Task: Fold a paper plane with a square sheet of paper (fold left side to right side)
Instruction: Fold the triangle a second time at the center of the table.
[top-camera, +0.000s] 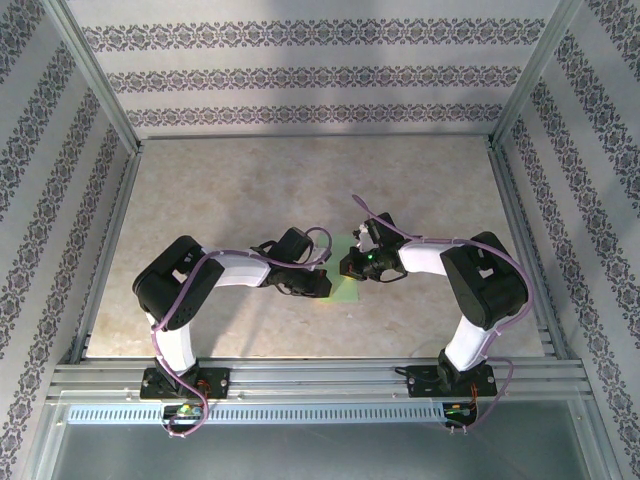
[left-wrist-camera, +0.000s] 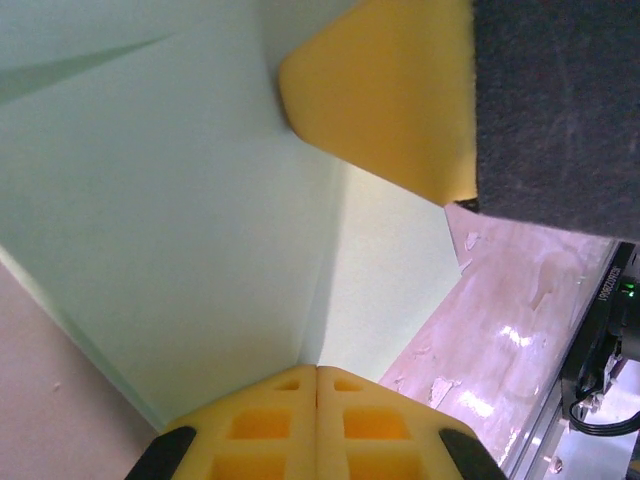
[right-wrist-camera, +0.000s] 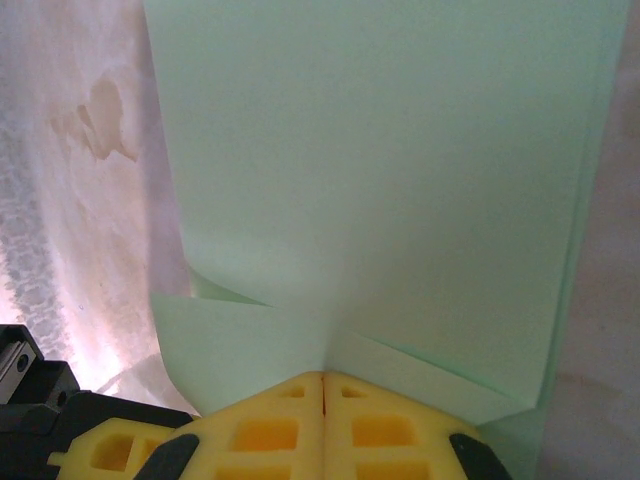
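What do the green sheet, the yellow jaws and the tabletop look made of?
Green sheet: thin matte paper, judging by its sharp creases. Jaws of the right gripper: matte yellow moulded plastic or rubber, with square pockets; which is unclear. Tabletop: smooth mottled beige with glare, perhaps laminate or stone.

Floral-striped walls (top-camera: 300, 80), mottled beige table (top-camera: 300, 180)

Both are the same build: left arm (top-camera: 180, 290) and right arm (top-camera: 482, 285) have white links with chunky black joint housings, and purple cables (top-camera: 322, 236) loop loosely along them. Left gripper (left-wrist-camera: 317, 385) and right gripper (right-wrist-camera: 322, 390) have bright yellow fingers with square waffle pockets and black corners.
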